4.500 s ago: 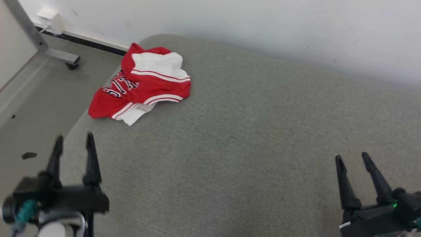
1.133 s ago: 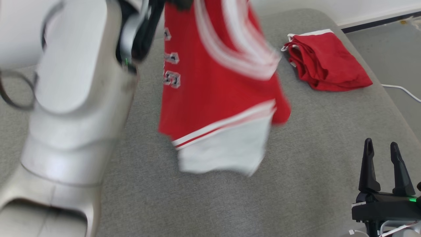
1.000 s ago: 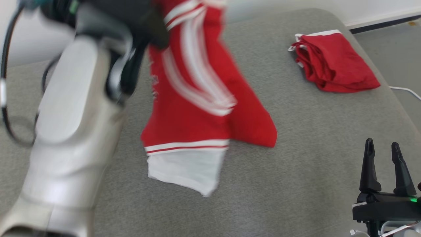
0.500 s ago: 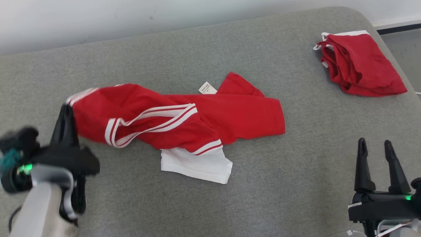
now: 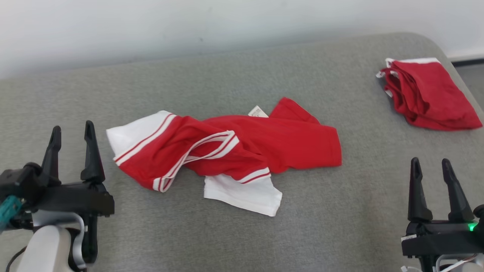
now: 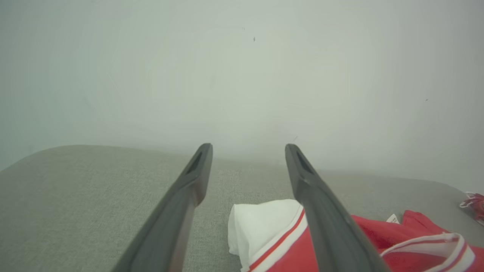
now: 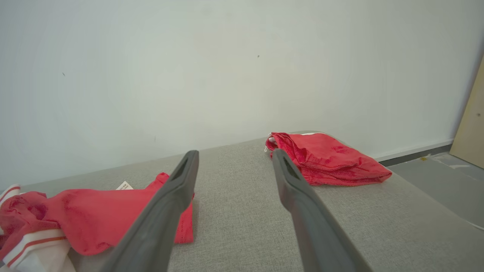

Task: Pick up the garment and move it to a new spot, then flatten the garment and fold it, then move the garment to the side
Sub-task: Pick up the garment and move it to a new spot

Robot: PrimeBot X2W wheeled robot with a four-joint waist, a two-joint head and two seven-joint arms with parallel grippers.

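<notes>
Grey woven padding (image 5: 227, 241) is seen stretching across the head view, backed by a plain pale wall (image 5: 151, 22). Near the middle of this surface the red garment (image 5: 295, 139) is laid in a crumpled heap. White panels edged with red and white stripes are shown at its left end and at its near edge, and a small white label (image 5: 258, 111) is turned up at its far edge. The left gripper (image 5: 72, 130) is held low at the left, near the garment's white left end but apart from it; its jaws are spread and nothing is clasped between them. In the left wrist view that white panel is seen lying on the padding, between the two dark fingers (image 6: 189, 196) and beyond them. The right gripper (image 5: 431, 163) is held at the lower right, well apart from the garment, its jaws likewise spread and empty. A second red cloth (image 5: 431, 94), folded, is set at the far right corner of the surface, well apart from the crumpled garment.
</notes>
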